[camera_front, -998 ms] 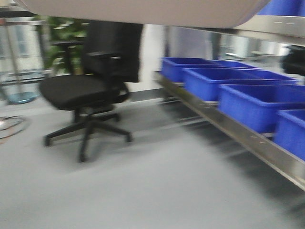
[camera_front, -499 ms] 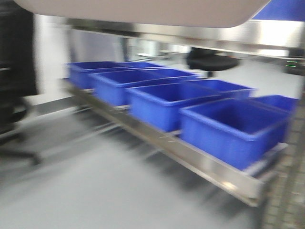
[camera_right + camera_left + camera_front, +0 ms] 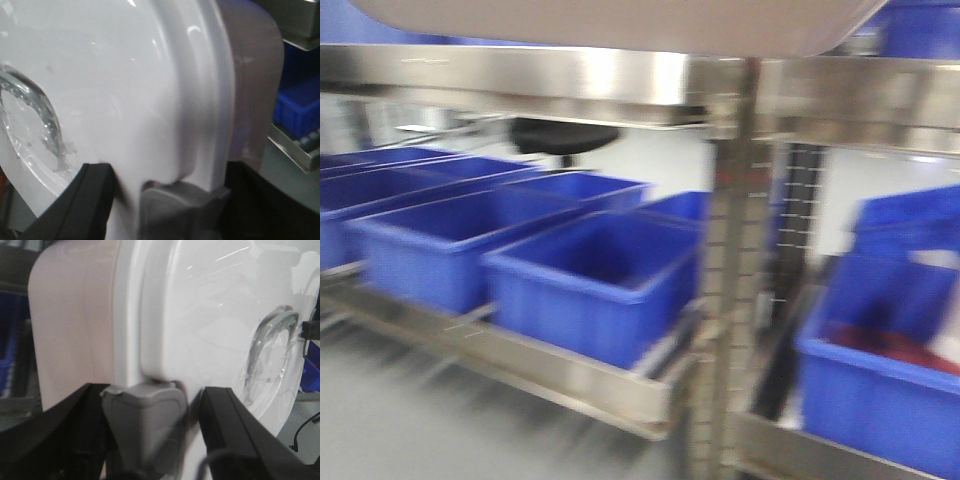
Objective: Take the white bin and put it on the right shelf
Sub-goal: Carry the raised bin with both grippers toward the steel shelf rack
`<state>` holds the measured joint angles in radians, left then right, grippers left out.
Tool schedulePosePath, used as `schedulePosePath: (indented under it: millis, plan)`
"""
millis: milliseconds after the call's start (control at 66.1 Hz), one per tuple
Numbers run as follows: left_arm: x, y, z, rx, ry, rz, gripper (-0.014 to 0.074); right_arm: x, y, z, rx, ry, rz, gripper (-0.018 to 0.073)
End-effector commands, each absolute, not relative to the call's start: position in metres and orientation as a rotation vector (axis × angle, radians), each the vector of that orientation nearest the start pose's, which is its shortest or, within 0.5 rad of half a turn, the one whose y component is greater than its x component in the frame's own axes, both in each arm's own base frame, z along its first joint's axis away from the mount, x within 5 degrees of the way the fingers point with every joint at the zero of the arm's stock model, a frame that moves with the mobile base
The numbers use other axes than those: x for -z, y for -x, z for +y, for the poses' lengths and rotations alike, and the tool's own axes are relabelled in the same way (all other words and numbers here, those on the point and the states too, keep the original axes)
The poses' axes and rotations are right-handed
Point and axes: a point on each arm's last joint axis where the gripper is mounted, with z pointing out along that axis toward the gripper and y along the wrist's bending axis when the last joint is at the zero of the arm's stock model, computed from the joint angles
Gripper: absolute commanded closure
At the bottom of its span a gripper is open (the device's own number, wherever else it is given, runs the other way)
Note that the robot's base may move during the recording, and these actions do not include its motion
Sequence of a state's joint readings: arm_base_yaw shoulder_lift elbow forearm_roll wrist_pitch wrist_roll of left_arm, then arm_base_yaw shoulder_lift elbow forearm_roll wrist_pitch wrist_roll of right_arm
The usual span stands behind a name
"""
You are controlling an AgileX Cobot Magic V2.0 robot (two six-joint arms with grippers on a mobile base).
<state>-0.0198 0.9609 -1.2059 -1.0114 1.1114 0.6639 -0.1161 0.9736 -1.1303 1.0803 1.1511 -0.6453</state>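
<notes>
Snugly between tools (image 3: 150, 437) (image 3: 170, 205): white bin (image 3: 200, 315)

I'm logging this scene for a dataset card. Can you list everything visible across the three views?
white bin: one, glossy white lid and pinkish sides, held up between the two arms
grey latches: two, grey, one at each end of the bin
right shelf: one, shiny steel rails and perforated upright, straight ahead
blue bins: at least five, blue, on the rack; blurred
office chair: one, black, behind the rack
floor: grey, lower left
left gripper: one, black, fingers either side of a latch
right gripper: one, black, fingers either side of the other latch
</notes>
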Motion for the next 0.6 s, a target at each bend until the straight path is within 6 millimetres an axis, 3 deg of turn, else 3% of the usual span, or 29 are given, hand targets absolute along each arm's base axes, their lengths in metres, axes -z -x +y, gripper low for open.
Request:
schedulePosePath:
  millis: [0, 590]
  plan:
    - [-0.4745, -0.1309, -0.0851, 1.116, -0.637, 1.742, 0.0358, -0.4583, -0.1416, 0.071, -1.203, 0.513, 1.798, 0.0122]
    - [-0.4745, -0.1309, -0.0851, 1.116, -0.637, 1.742, 0.0358, -0.4583, -0.1416, 0.071, -1.203, 0.513, 1.798, 0.0122]
